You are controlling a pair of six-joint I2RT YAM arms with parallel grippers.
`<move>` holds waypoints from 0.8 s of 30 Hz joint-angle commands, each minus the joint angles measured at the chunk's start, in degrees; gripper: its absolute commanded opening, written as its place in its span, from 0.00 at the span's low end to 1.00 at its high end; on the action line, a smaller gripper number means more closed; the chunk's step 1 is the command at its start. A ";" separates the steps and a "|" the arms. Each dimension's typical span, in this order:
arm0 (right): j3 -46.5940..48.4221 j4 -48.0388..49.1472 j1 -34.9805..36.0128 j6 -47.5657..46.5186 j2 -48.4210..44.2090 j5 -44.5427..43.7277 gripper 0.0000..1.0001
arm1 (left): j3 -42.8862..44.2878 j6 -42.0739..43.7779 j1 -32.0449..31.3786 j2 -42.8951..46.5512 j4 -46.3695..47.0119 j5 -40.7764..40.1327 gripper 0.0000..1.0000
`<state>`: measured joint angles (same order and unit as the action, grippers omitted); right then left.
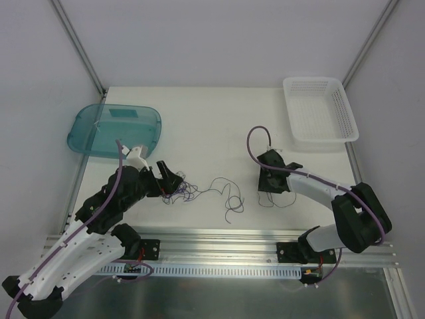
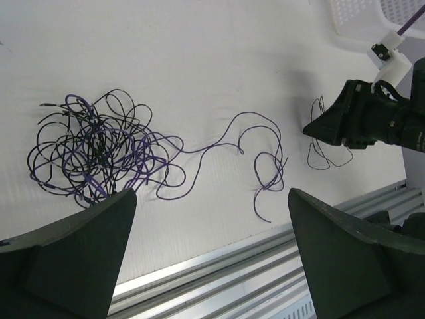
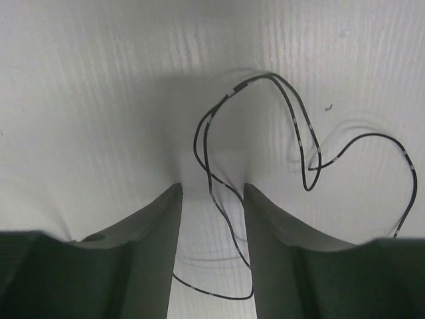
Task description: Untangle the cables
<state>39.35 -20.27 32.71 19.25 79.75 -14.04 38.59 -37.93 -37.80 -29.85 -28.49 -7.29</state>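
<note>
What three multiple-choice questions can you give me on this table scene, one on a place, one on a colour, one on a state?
1. Where does the big tangle of cables lie?
A. on the floor
B. on the table, just ahead of the left gripper
C. hanging from the wall

2. What colour is the tray at the far left?
A. teal
B. red
C. yellow

3. How do the left gripper's jaws stand?
A. shut on a cable
B. shut on nothing
C. wide open, holding nothing

Answers:
1 B: the left wrist view shows the tangle on the table right by its fingers.
2 A: the top view shows see-through teal.
3 C: both fingers stand far apart with bare table between them.
</note>
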 commanded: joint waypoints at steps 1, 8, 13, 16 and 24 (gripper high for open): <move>3.18 2.52 -0.28 0.09 2.52 1.12 0.41 | 0.35 0.76 0.18 0.23 -1.83 1.05 0.99; 5.55 2.70 0.77 -4.90 2.61 3.32 0.01 | 1.22 1.63 0.18 -2.66 -1.57 6.83 0.99; 9.77 -1.34 7.18 -14.22 -4.15 0.07 0.01 | 3.24 0.85 0.10 -6.01 -1.31 10.80 0.99; 12.15 -2.32 11.05 -18.17 -9.42 0.94 0.01 | 5.00 -0.47 -0.16 -8.64 -0.26 12.29 0.99; 14.52 3.12 18.70 -24.51 -19.09 11.57 0.01 | 9.92 -9.08 -3.94 -14.54 6.68 12.13 0.98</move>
<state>52.07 -19.64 49.10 -0.73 62.00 -7.18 45.06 -42.41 -40.18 -43.55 -27.22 4.01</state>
